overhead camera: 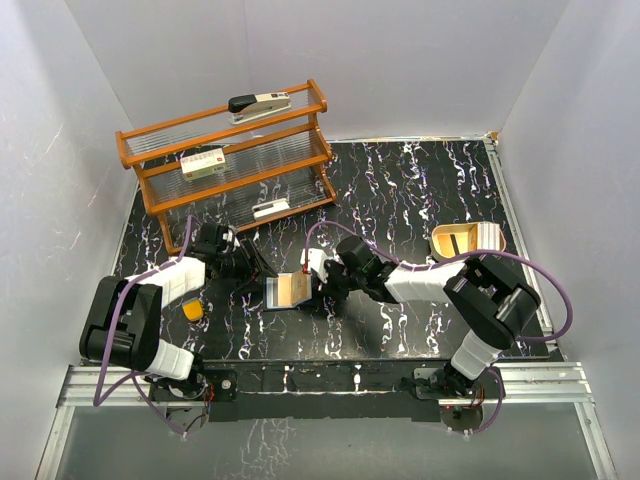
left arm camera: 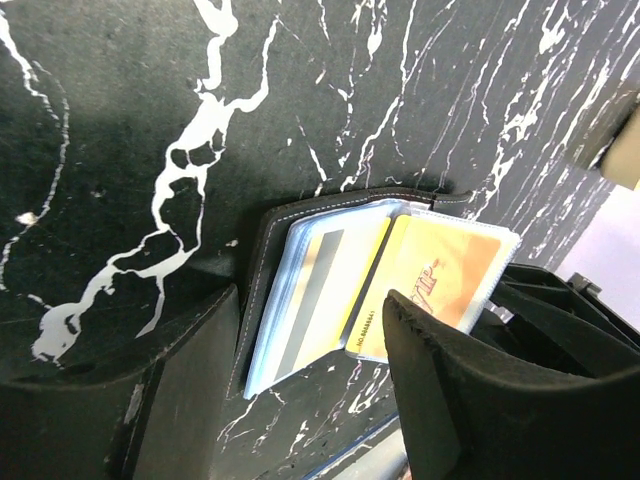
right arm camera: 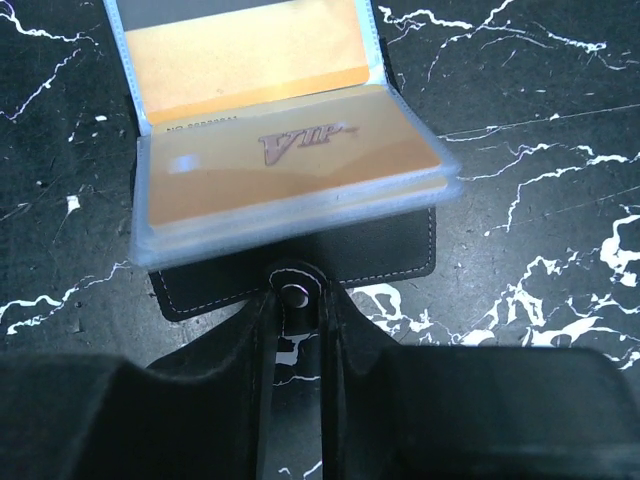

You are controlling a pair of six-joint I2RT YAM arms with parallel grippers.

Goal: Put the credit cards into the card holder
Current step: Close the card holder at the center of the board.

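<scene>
The card holder (overhead camera: 292, 290) lies open on the marbled table between both arms. Its clear sleeves show an orange credit card marked VIP (right arm camera: 290, 160) and another orange card (right arm camera: 250, 50) behind it. In the left wrist view the same VIP card (left arm camera: 440, 275) sits beside a yellow card with a grey stripe (left arm camera: 325, 290). My right gripper (right arm camera: 296, 300) is shut on the black tab with the silver snap (right arm camera: 294, 294), at the holder's black flap (right arm camera: 400, 270). My left gripper (left arm camera: 312, 290) is open, its fingers either side of the holder's stitched black edge (left arm camera: 265, 250).
A wooden shelf (overhead camera: 230, 160) stands at the back left with a stapler (overhead camera: 260, 104) on top and small boxes on its lower levels. A tan oval tray (overhead camera: 467, 238) sits at the right. A small orange block (overhead camera: 192, 311) lies near the left arm.
</scene>
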